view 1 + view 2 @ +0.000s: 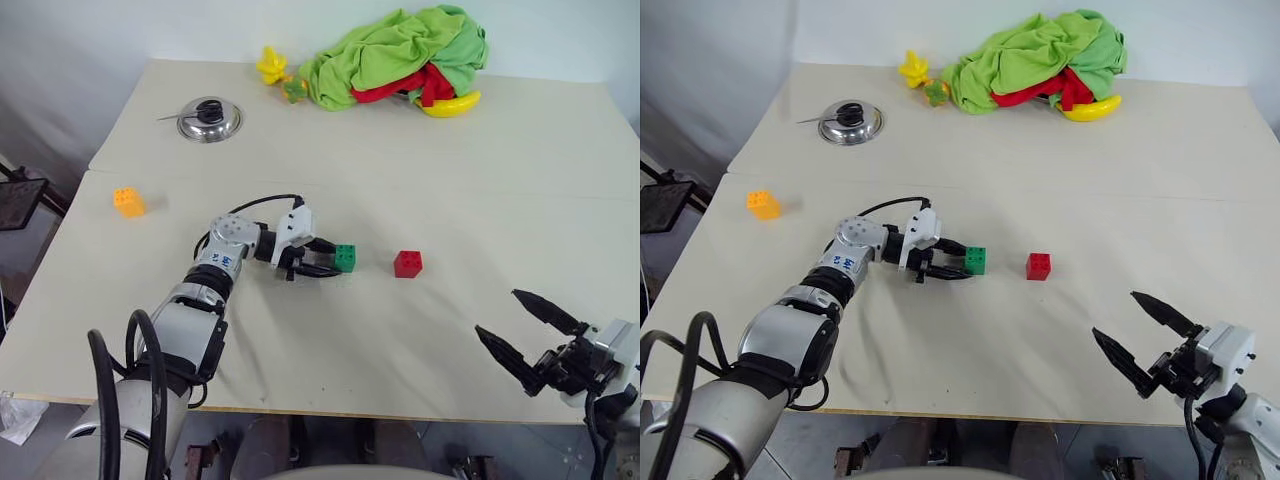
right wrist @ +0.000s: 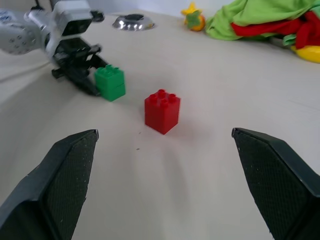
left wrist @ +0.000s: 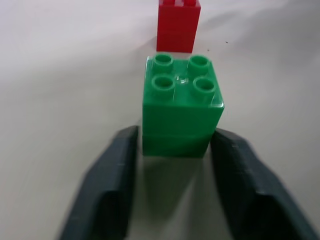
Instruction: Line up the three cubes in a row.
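Note:
The green cube stands on the table near the middle, studs up. My left gripper lies low on the table just left of it, open, its two black fingers flanking the cube's near end. The red cube stands a short gap to the right of the green one, in line with it. Far off at the table's left sits the orange cube. My right gripper hangs open over the front right corner, empty, pointing toward the red cube.
A metal pot lid lies at the back left. A heap of green and red cloth with a yellow banana sits at the back, with yellow and green star toys beside it.

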Robot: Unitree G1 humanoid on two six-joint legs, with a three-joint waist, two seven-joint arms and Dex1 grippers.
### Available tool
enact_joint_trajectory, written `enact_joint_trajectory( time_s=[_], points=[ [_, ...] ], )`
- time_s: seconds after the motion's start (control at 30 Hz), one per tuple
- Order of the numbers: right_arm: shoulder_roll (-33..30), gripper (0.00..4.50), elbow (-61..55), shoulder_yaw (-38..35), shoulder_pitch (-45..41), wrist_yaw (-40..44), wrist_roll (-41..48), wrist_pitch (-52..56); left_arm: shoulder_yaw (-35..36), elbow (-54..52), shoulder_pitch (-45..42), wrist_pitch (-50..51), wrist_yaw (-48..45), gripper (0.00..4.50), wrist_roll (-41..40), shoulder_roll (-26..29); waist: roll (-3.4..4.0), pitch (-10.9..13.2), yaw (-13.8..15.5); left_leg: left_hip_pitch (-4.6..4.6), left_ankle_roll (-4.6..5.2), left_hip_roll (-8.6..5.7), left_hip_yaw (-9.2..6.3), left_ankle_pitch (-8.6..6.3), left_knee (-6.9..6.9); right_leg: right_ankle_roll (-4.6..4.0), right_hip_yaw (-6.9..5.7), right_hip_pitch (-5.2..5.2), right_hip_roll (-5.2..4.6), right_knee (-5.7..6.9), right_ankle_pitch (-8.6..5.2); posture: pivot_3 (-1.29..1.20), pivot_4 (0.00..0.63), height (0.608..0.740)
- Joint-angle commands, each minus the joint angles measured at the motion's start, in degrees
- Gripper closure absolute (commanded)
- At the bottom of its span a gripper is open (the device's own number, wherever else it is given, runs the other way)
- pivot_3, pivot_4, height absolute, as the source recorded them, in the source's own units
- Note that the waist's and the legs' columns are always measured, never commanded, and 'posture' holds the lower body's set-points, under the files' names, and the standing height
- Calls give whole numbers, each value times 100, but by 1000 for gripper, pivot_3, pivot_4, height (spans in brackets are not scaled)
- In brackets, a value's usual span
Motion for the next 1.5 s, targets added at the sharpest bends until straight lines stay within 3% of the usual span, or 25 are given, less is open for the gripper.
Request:
enact_joint_trajectory(
  time_s=[0.03,0.1,0.2,0.33,0.5,0.57,0.7,0.9,1.03,1.2,1.33,1.5],
  points=[
    [36,0,15,139,-247,-12,48,-169,322,-184,-23,-97,-226,797,-244,116,-1,1,-3,0,0,0,-1,0,0,0,0,0,0,0,0,0,150,740],
    [5,0,29,318,-491,4,38,-149,486,-304,83,-186,-391,263,-352,307,-2,1,-26,-2,0,2,0,0,5,0,0,-1,0,1,0,0,150,740],
    [-64,0,0,612,-912,28,46,-67,767,-729,379,-148,-799,263,-665,654,0,0,-116,0,-1,9,1,0,8,0,-1,-2,1,7,0,0,150,740],
    [-162,0,-34,1068,-1555,73,162,264,1192,-2428,1492,444,-1065,263,-1339,1316,2,0,-241,3,-3,17,0,0,10,-2,-1,-3,1,16,-1,0,150,740],
    [-185,0,-74,1769,-2234,369,184,534,2420,-5368,3787,1408,642,124,-2086,1736,4,2,-282,1,-2,15,-16,0,19,-3,-4,2,-7,19,-2,0,150,740],
    [-179,0,1,1932,-2410,459,141,535,2921,-6190,4633,1764,1363,124,-2241,1712,2,2,-287,1,-2,14,-22,-1,20,-3,-4,4,-12,20,-2,0,150,740],
    [-147,0,265,2186,-2756,599,8,454,4259,-7273,6249,1934,3055,124,-2484,1154,2,2,-254,6,-5,13,-27,-3,20,-4,-4,12,-20,17,-2,0,150,740],
    [-81,0,555,2092,-3012,421,-128,272,5395,-7843,7474,1873,4719,124,-2727,271,-3,1,-125,8,-11,12,-27,-9,21,-4,-6,13,-23,11,-2,0,150,740],
    [-118,0,618,2068,-3084,386,-79,307,5260,-8087,7572,1943,5106,124,-2847,18,-5,-1,-42,8,-19,9,-24,-14,21,-4,-4,10,-28,11,-2,0,150,740],
    [-153,0,639,2166,-3130,489,-97,345,4680,-7932,6880,2404,5644,124,-2435,415,-6,-2,5,7,-21,11,-21,-15,21,-6,-6,6,-24,15,-2,0,150,740],
    [-164,0,629,2196,-3191,463,-111,420,4204,-7289,5605,3139,6175,124,-1992,1198,-7,-3,0,7,-14,10,-17,-11,21,-6,-5,4,-16,24,-2,0,150,740],
    [-205,0,544,2286,-3179,448,-103,572,3609,-5561,3782,3508,6459,124,-1474,1960,-8,-3,-36,6,-15,7,-10,-11,18,-6,-13,0,-8,25,-2,0,150,740]
  ],
)
